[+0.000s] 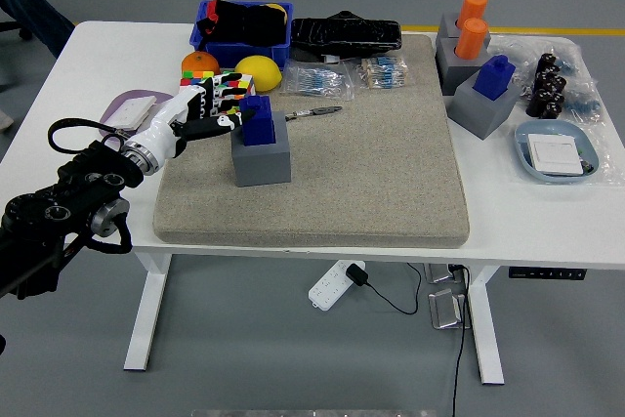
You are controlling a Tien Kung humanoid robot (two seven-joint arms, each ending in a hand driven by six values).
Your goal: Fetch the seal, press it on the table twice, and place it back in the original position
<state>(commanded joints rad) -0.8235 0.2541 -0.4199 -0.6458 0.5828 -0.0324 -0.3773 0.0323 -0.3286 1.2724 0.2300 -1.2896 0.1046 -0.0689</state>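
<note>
White counter [88, 56], large beige mat [391, 173] over most of it. Grey block [262, 158] sits on the mat's left half, the blue seal [258, 119] upright in its top.

Step in hand, as I judge it: the fetch. Left hand [200, 112] reaches in from the left, fingers [227, 122] spread and empty, tips just beside the seal's left face; contact cannot be confirmed. Seal not yet lifted. Right hand not in view.

Next move calls for closing the fingers around the seal's sides and drawing it straight up, so the block stays put.

A second blue seal [496, 75] stands far right in another grey block.

Writing: none legible anywhere.
</note>
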